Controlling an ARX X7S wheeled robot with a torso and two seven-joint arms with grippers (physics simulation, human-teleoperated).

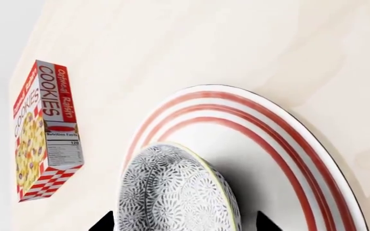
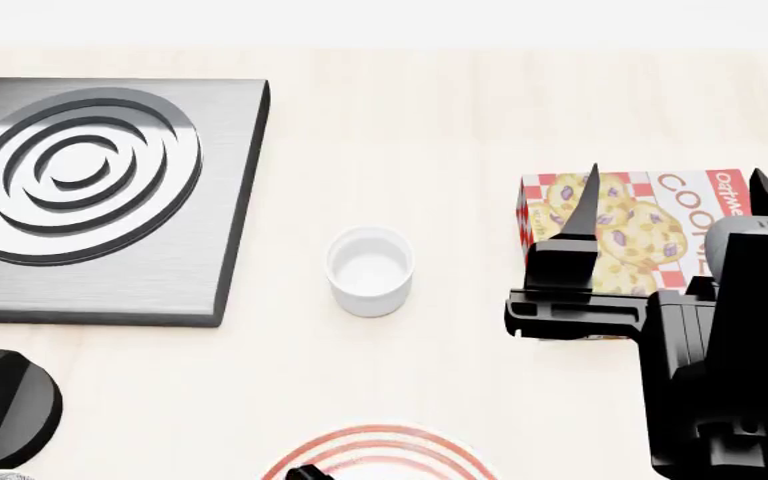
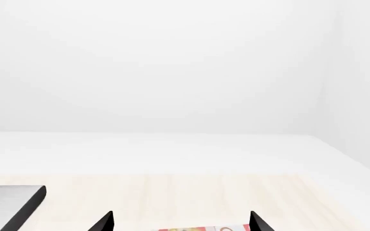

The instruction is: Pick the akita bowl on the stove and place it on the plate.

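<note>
Between the left gripper (image 1: 185,224) fingertips, the akita bowl (image 1: 175,192) is cut off at the frame edge, so the grip itself stays unseen, and the plate (image 1: 281,159) beneath runs out of frame.

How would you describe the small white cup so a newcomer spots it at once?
Start at the stove, the grey slab with silver burner rings. Just beside its near corner, on the pale wood table, stands the cup, between stove and cookie box. It is plain white and empty, without pattern.
</note>
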